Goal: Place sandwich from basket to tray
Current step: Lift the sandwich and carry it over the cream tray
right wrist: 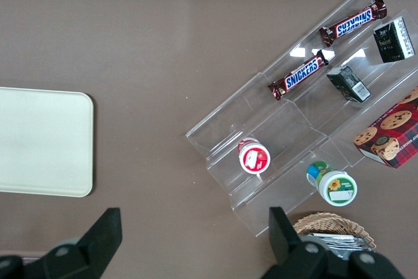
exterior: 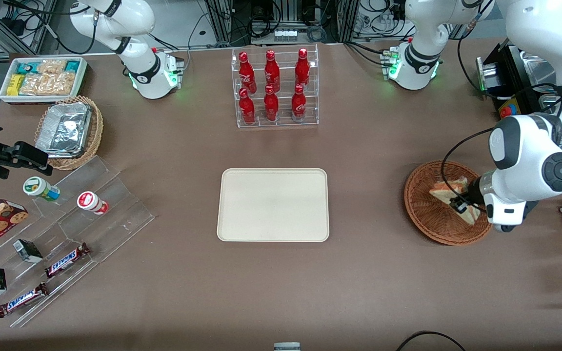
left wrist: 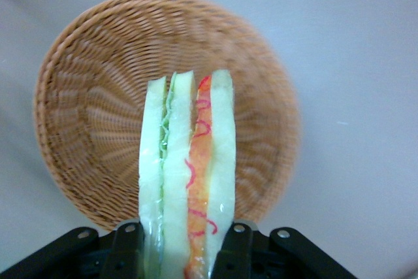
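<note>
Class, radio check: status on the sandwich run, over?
End effector shut on sandwich, above the basket. Sandwich looks lifted off the weave. Tray bare; table between basket and tray shows nothing in the way.

The gripper (exterior: 462, 204) holds the sandwich (left wrist: 188, 181) over the basket (exterior: 425, 214). Bare table lies between the basket and the tray (exterior: 273, 204). The bottle rack (exterior: 275, 87) stands farther from the front camera, well apart.
</note>
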{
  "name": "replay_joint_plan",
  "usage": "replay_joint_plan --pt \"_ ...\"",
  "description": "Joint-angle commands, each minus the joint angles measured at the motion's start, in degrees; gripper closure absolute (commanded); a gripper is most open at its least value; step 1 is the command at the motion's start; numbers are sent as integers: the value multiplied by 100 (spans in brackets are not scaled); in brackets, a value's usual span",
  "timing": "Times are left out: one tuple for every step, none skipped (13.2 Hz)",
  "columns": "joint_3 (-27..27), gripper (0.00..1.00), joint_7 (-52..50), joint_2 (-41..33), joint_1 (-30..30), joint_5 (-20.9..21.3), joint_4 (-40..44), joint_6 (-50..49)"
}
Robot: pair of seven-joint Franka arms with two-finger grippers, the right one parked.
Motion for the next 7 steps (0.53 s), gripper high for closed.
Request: replay_joint_plan --pt "-178 66 -58 597 -518 -79 643 -77" --pt "-178 66 -67 703 -755 -87 775 -86" --pt "-178 66 -49 791 -905 -105 881 -86" --pt "-196 64 12 871 -1081 -105 1021 -103" --pt "-196 65 12 932 -1300 -122 1118 -112" --pt "-204 65 21 1020 -1511 -123 1224 -86" --pt "-205 65 30 1169 -1757 -123 1381 -68"
